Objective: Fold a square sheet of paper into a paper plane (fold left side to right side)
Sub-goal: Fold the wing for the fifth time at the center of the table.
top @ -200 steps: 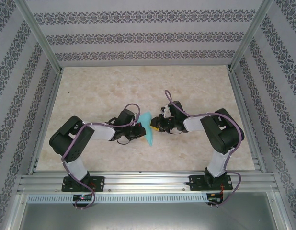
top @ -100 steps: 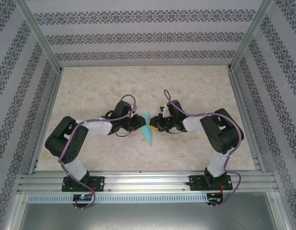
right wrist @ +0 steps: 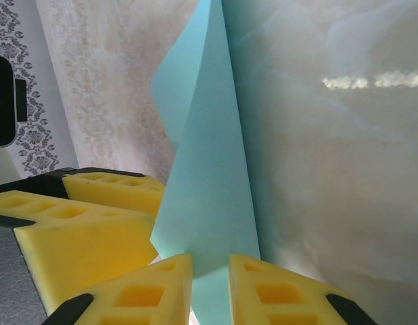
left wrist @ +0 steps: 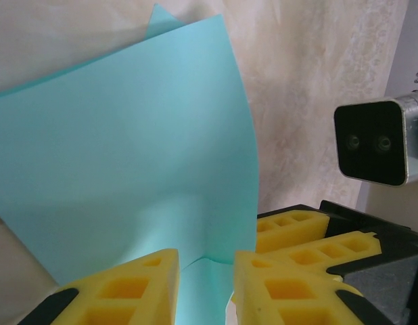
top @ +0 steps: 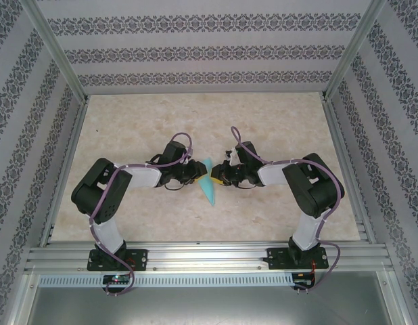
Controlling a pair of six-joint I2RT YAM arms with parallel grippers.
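Turquoise paper sheet [top: 209,188], folded to a point, stands upright at the middle of the marbled table [top: 148,122], between two robot hands. Left hand [left wrist: 205,264] is slightly open, with paper passing through its gap. Right hand [right wrist: 210,264] has paper in a narrower gap; whether it pinches cannot be told.
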